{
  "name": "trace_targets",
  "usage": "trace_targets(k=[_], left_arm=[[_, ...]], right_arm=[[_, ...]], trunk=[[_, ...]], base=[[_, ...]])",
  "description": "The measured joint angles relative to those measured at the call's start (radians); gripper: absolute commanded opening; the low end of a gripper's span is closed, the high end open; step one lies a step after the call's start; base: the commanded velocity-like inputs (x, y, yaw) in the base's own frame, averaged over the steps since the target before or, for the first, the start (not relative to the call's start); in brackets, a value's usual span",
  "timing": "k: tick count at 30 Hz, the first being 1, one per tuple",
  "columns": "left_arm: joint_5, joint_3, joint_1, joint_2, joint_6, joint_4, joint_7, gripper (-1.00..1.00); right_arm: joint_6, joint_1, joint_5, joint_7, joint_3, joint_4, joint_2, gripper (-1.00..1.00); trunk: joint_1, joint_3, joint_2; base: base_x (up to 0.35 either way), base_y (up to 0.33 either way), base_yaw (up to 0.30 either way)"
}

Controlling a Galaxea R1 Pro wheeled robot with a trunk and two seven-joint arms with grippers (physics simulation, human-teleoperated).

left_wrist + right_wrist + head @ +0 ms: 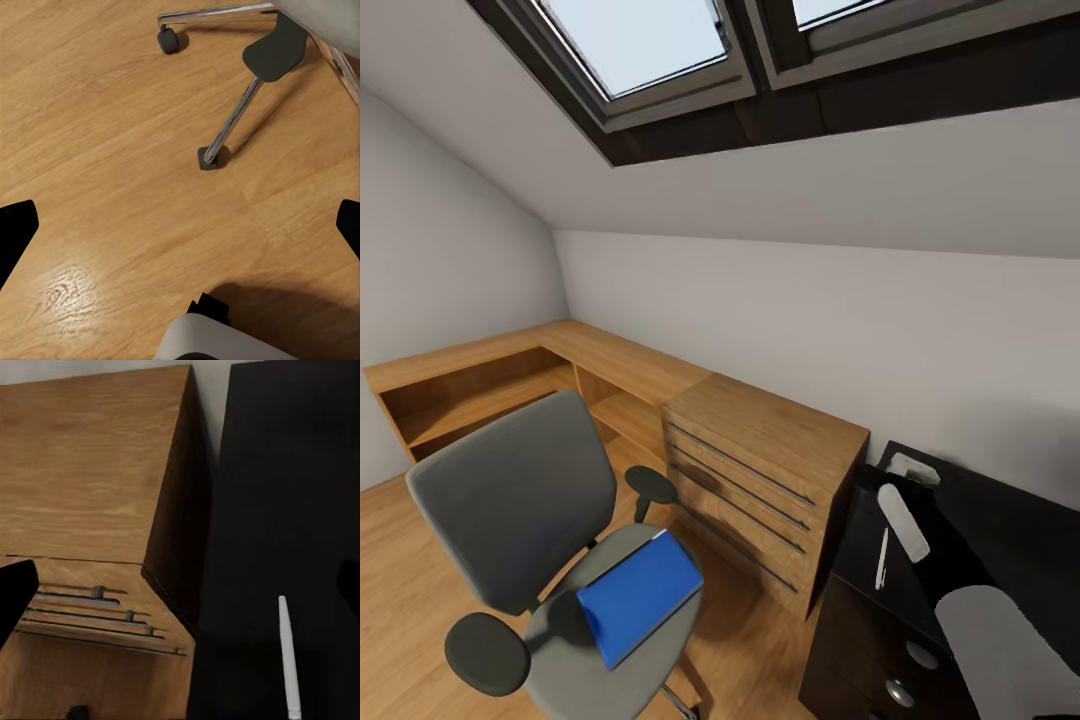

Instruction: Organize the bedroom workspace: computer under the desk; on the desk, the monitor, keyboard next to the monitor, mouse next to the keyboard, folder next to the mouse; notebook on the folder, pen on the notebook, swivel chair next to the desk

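The grey swivel chair [520,500] stands on the wood floor at lower left, with the blue folder [640,595] lying flat on its seat. At right is the black desk [1000,530], and a white pen [881,558] lies on its near left part. The pen [289,660] also lies below my right gripper [180,585], which hangs open over the desk's left edge. My left gripper [180,232] is open and empty above the floor beside the chair's chrome base [232,127]. A white elongated shape [905,520] sits just right of the pen; I cannot tell what it is.
A wooden drawer chest [760,480] stands between chair and desk, a narrow gap from the desk's left side. A low L-shaped wooden shelf [510,375] runs along the far walls under the sloped ceiling. My white right arm [1000,650] enters at lower right. Chair castors [167,39] rest on the floor.
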Motion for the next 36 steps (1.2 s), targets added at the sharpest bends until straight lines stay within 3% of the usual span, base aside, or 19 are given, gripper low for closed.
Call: trace_targets(k=[4, 8, 11, 12, 14, 16, 17, 18, 24, 36], left_arm=[[0.0, 0.0, 0.0, 0.0, 0.0, 0.0, 0.0, 1.0], [0.0, 0.0, 0.0, 0.0, 0.0, 0.0, 0.0, 1.0], [0.0, 0.0, 0.0, 0.0, 0.0, 0.0, 0.0, 1.0], [0.0, 0.0, 0.0, 0.0, 0.0, 0.0, 0.0, 1.0], [0.0, 0.0, 0.0, 0.0, 0.0, 0.0, 0.0, 1.0], [0.001, 0.0, 0.0, 0.0, 0.0, 0.0, 0.0, 1.0], [0.0, 0.0, 0.0, 0.0, 0.0, 0.0, 0.0, 1.0], [0.0, 0.0, 0.0, 0.0, 0.0, 0.0, 0.0, 1.0], [0.0, 0.0, 0.0, 0.0, 0.0, 0.0, 0.0, 1.0], [0.0, 0.0, 0.0, 0.0, 0.0, 0.0, 0.0, 1.0]], right_arm=[[0.1, 0.146, -0.016, -0.079, 0.001, -0.297, 0.017, 1.0], [0.158, 0.272, -0.059, -0.207, 0.003, -0.538, 0.063, 1.0], [0.18, 0.312, -0.088, -0.272, 0.006, -0.607, 0.092, 1.0], [0.183, 0.318, -0.094, -0.281, 0.008, -0.617, 0.098, 1.0], [0.192, 0.335, -0.115, -0.308, 0.012, -0.645, 0.138, 1.0], [0.193, 0.337, -0.117, -0.312, 0.013, -0.648, 0.152, 1.0], [0.189, 0.341, -0.121, -0.319, 0.013, -0.654, 0.188, 1.0], [0.189, 0.341, -0.119, -0.319, 0.013, -0.655, 0.193, 1.0], [0.187, 0.342, -0.119, -0.321, 0.012, -0.656, 0.212, 1.0], [0.187, 0.343, -0.119, -0.322, 0.012, -0.656, 0.212, 1.0]], trunk=[[0.0, 0.0, 0.0], [0.0, 0.0, 0.0], [0.0, 0.0, 0.0], [0.0, 0.0, 0.0], [0.0, 0.0, 0.0], [0.0, 0.0, 0.0], [0.0, 0.0, 0.0], [0.0, 0.0, 0.0], [0.0, 0.0, 0.0], [0.0, -0.001, 0.0]], base=[[0.0, 0.0, 0.0], [0.0, 0.0, 0.0], [0.0, 0.0, 0.0], [0.0, 0.0, 0.0], [0.0, 0.0, 0.0], [0.0, 0.0, 0.0], [0.0, 0.0, 0.0], [0.0, 0.0, 0.0], [0.0, 0.0, 0.04], [0.0, 0.0, 0.255]])
